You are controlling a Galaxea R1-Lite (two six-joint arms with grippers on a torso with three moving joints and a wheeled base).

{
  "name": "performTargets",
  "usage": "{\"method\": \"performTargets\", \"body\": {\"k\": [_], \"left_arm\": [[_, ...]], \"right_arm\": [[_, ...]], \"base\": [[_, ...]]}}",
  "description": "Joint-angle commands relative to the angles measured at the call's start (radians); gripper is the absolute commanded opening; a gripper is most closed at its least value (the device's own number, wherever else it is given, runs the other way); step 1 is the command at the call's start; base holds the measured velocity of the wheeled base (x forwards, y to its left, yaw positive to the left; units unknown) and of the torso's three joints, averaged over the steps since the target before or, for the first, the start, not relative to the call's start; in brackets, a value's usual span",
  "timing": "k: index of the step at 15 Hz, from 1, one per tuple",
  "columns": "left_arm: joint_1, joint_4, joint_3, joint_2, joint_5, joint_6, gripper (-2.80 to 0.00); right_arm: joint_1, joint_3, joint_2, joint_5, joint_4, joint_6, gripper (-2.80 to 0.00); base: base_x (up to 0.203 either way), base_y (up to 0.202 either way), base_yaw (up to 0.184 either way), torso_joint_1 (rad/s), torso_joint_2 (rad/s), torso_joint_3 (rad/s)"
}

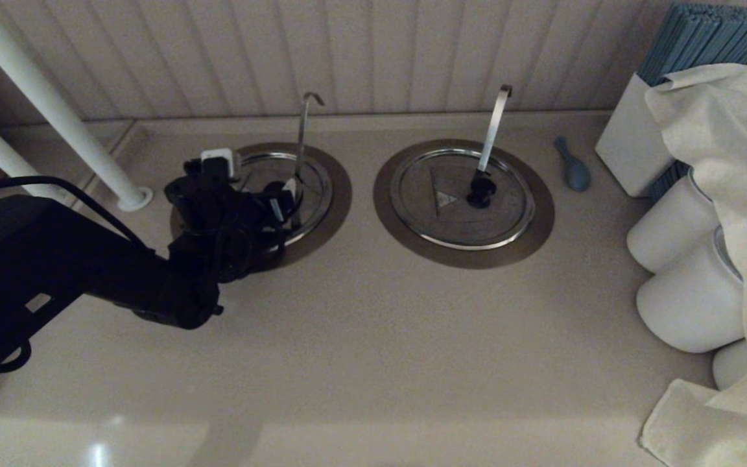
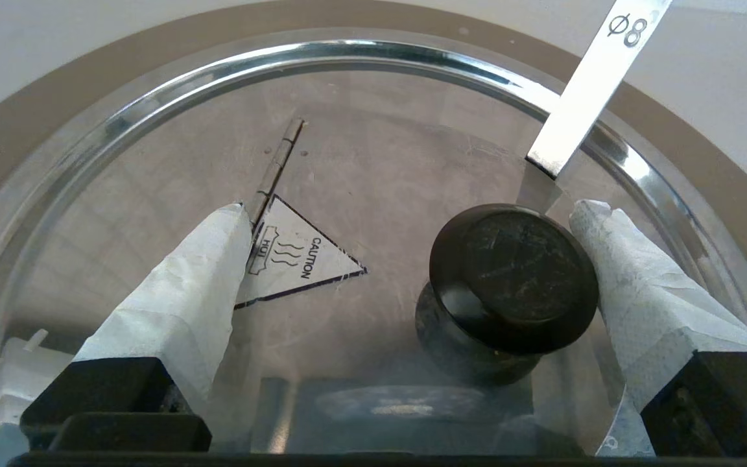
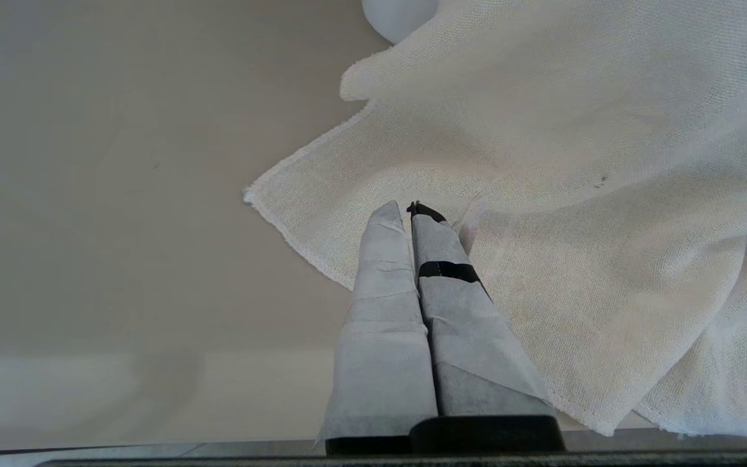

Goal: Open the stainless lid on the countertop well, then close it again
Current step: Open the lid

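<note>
The round brushed-steel lid point(image 1: 312, 185) with shiny rim sits closed on its well's wide brushed-metal collar point(image 1: 338, 188), left of centre in the head view. The left tool point(image 2: 412, 259) hovers low above it, wide open, holding nothing; one taped finger point(image 2: 633, 285) touches the black knob point(image 2: 513, 275). The right tool point(image 3: 412, 224), pressed together and empty, hangs over a cream cloth point(image 3: 574, 162) on the beige bench point(image 1: 347, 337).
</note>
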Motion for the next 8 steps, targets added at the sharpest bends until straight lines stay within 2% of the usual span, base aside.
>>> {"method": "performTargets", "body": {"k": [1, 3, 8], "left_arm": [[0.0, -0.008, 0.0, -0.012, 0.002, -0.003, 0.0], [0.001, -0.003, 0.0, -0.023, 0.0, -0.021, 0.0], [0.005, -0.003, 0.0, -0.041, 0.0, -0.021, 0.0]], "right_arm": [[0.0, 0.0, 0.001, 0.001, -0.001, 0.0, -2.8], [0.0, 0.0, 0.001, 0.001, -0.001, 0.0, -2.8], [0.0, 0.0, 0.0, 0.001, 0.0, 0.0, -2.8]], "base": [[0.0, 0.0, 0.0, 0.0, 0.0, 0.0], [0.0, 0.0, 0.0, 0.0, 0.0, 0.0], [0.0, 0.0, 0.0, 0.0, 0.0, 0.0]]}}
